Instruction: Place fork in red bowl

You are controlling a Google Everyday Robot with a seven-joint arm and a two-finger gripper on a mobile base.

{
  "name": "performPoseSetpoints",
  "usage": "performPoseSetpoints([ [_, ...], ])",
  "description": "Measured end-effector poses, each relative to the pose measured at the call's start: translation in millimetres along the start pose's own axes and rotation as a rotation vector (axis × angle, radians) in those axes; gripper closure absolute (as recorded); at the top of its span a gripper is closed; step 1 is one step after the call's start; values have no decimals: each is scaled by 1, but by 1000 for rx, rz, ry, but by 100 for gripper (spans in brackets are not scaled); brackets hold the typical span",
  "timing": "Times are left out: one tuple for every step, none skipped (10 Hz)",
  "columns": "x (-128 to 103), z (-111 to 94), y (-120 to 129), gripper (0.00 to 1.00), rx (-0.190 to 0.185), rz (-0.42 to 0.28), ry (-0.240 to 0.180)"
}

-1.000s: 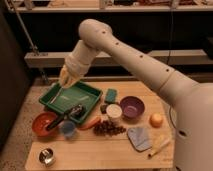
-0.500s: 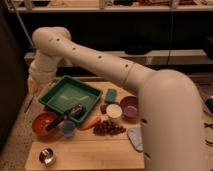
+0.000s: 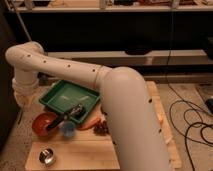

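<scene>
Wooden counter (image 3: 95, 152), dark shelving behind. Red bowl (image 3: 44, 123): near the left edge, just below the hand (image 3: 23, 97), which hangs at the counter's left side, its opening and any hold impossible to tell. Fork: not discernible. Green tray (image 3: 62, 95): beside the bowl, black-handled tool (image 3: 66, 116) across its front rim. Steel cup (image 3: 47, 156): front-left corner.

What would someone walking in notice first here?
The huge white arm sweeps across the middle of the view and hides much of the wooden table. Its tool hangs at the far left, above the red bowl. A green tray sits behind the bowl, and a small steel cup stands near the front edge.
</scene>
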Motion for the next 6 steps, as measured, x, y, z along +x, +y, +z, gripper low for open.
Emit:
performPoseSetpoints([
  [0,0,0,94,1,0,-1],
  [0,0,0,94,0,1,-1],
  [0,0,0,94,-1,1,0],
  [0,-2,1,94,-6,1,5],
  [3,-2,3,94,-22,11,19],
  [9,2,10,94,-41,18,29],
])
